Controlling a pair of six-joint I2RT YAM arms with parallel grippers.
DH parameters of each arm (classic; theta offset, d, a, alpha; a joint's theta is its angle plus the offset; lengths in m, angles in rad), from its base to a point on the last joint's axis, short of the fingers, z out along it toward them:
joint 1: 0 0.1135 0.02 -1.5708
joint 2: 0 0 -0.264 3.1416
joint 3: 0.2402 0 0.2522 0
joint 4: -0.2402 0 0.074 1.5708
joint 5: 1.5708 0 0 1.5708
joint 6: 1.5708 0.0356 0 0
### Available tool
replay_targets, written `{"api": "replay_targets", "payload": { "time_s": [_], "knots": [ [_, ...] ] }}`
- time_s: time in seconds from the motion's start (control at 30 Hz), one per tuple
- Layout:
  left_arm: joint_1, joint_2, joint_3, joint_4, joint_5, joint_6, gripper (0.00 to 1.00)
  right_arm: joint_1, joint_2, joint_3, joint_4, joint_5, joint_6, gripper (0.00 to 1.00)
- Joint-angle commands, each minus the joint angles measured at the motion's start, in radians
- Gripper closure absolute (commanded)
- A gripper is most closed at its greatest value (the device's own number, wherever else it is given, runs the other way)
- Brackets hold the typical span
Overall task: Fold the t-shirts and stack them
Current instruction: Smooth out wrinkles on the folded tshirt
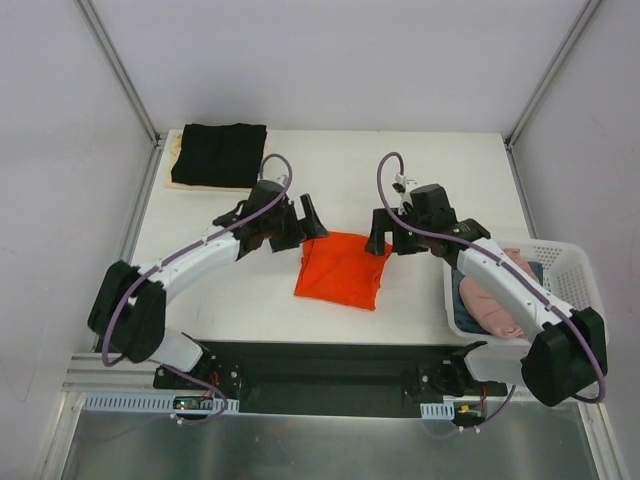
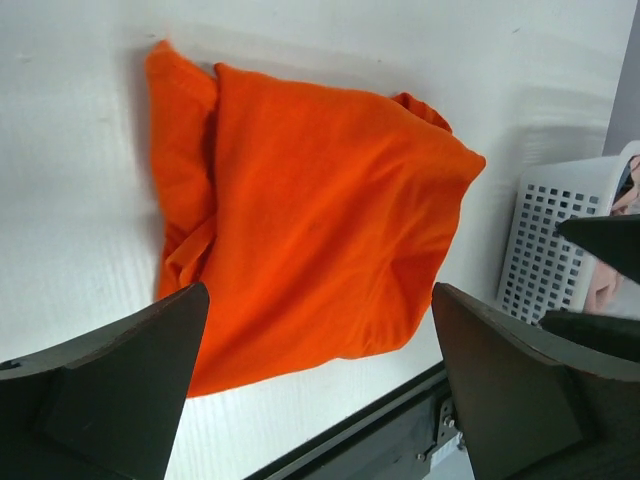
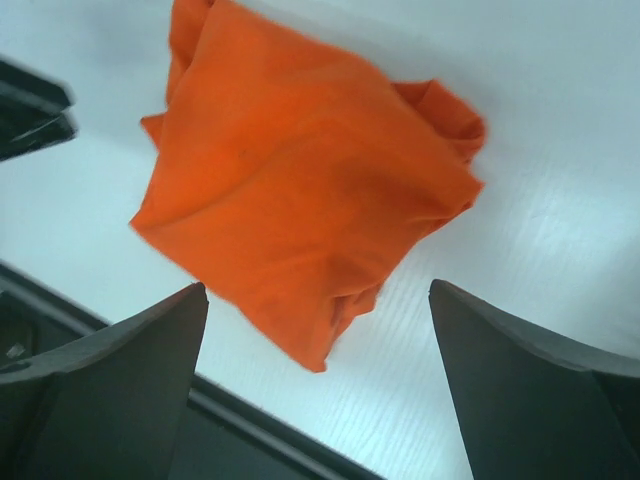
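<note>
The orange shirt [image 1: 340, 270] lies flat (almost square, a bit crooked); left claw [image 1: 298, 228] and right claw [image 1: 390, 238] gape wide apart.

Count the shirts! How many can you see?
5: an orange shirt mid-table, a black shirt on a cream one at the far left corner, a pink shirt and a dark blue one in the basket. More may hide there.

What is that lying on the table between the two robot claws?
A folded orange-red t-shirt: its far edge lies between the open left gripper and the open right gripper, clearest in the top view.
</note>
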Motion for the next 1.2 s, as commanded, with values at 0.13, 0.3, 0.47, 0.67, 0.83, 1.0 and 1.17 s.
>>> {"api": "replay_targets", "payload": {
  "time_s": [0.13, 0.3, 0.47, 0.67, 0.83, 1.0, 1.17],
  "knots": [
    [-0.012, 0.286, 0.220, 0.055, 0.274, 0.022, 0.01, -0.006, 0.135, -0.062, 0.200, -0.464, 0.142, 0.03],
    [-0.010, 0.387, 0.266, 0.084, 0.352, 0.006, 0.01, -0.013, 0.234, -0.073, 0.192, -0.420, 0.114, 0.03],
    [-0.004, 0.456, 0.267, 0.086, 0.337, 0.008, 0.01, -0.042, 0.348, -0.059, 0.187, -0.411, 0.092, 0.03],
    [0.018, 0.488, 0.235, 0.082, 0.294, -0.012, 0.01, -0.063, 0.414, -0.049, 0.177, -0.352, 0.051, 0.03],
    [0.022, 0.478, 0.263, 0.053, 0.271, 0.009, 0.01, -0.065, 0.411, -0.020, 0.152, -0.378, 0.026, 0.03],
    [0.022, 0.383, 0.275, 0.041, 0.273, 0.069, 0.01, -0.040, 0.272, 0.056, 0.051, -0.314, -0.010, 0.03],
    [0.021, 0.188, 0.180, 0.003, 0.190, 0.141, 0.01, -0.002, -0.004, 0.062, -0.032, -0.121, -0.021, 0.03]
  ]
}}
